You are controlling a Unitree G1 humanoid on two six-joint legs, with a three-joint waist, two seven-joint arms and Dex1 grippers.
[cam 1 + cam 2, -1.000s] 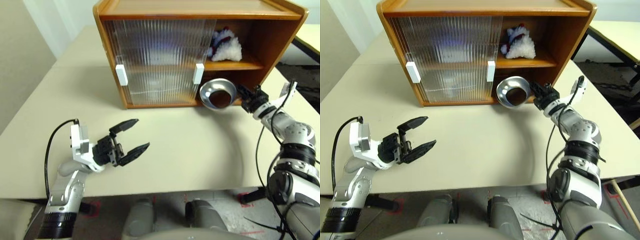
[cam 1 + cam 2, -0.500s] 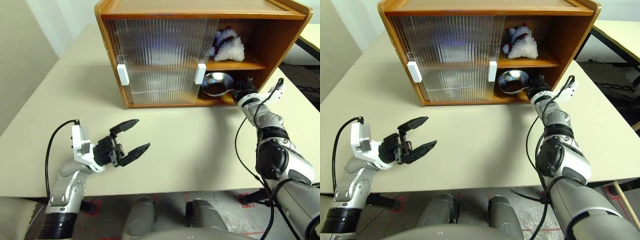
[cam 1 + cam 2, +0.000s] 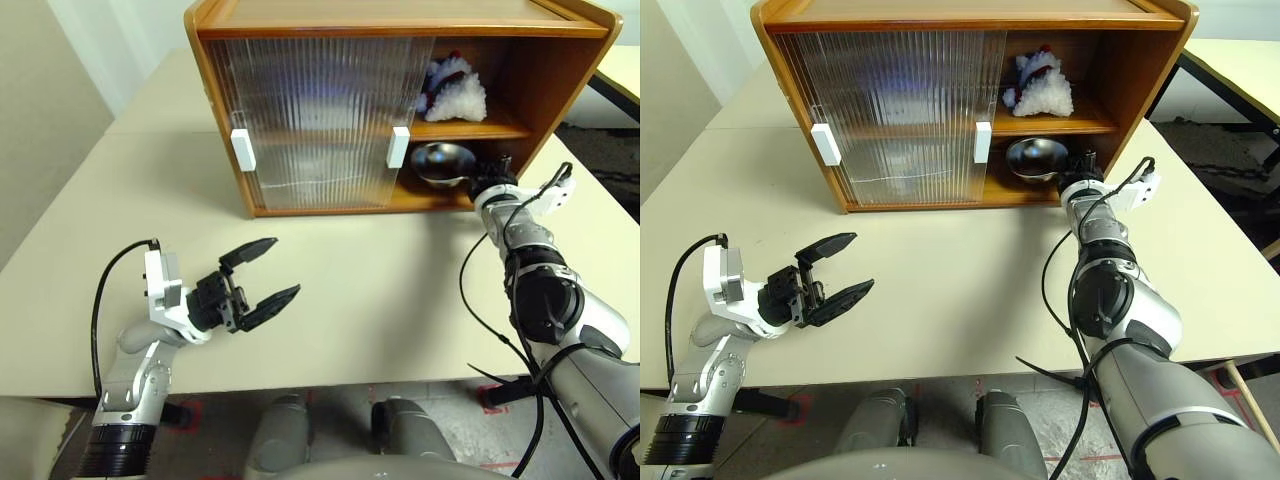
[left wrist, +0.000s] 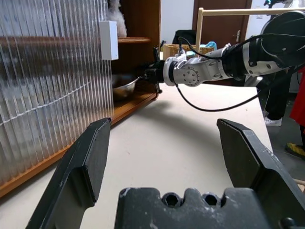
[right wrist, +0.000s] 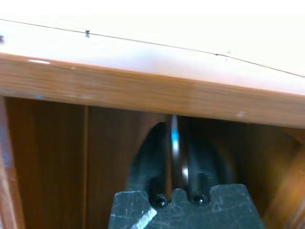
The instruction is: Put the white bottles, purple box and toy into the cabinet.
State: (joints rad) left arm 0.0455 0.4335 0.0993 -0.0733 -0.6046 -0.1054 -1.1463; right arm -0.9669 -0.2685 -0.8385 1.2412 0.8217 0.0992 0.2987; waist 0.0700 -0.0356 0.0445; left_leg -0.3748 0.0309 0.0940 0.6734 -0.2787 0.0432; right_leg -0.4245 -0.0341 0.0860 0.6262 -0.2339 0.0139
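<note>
1. One left gripper (image 3: 262,272) hovers over the near left of the table (image 3: 380,290), its two black fingers spread wide, holding nothing.
2. One cabinet (image 3: 400,20) stands at the far side of the table. Its two ribbed sliding doors (image 3: 320,120), each with one white handle (image 3: 239,149), cover the left part; no writing can be read on them.
3. One toy (image 3: 455,92) sits on the upper shelf in the open right part.
4. One shiny metal dish (image 3: 443,162) is on the lower shelf, just below the toy.
5. One right gripper (image 3: 490,176) reaches into the lower shelf at the dish's rim; whether its jaws pinch the rim or have let go, I cannot tell.
</note>
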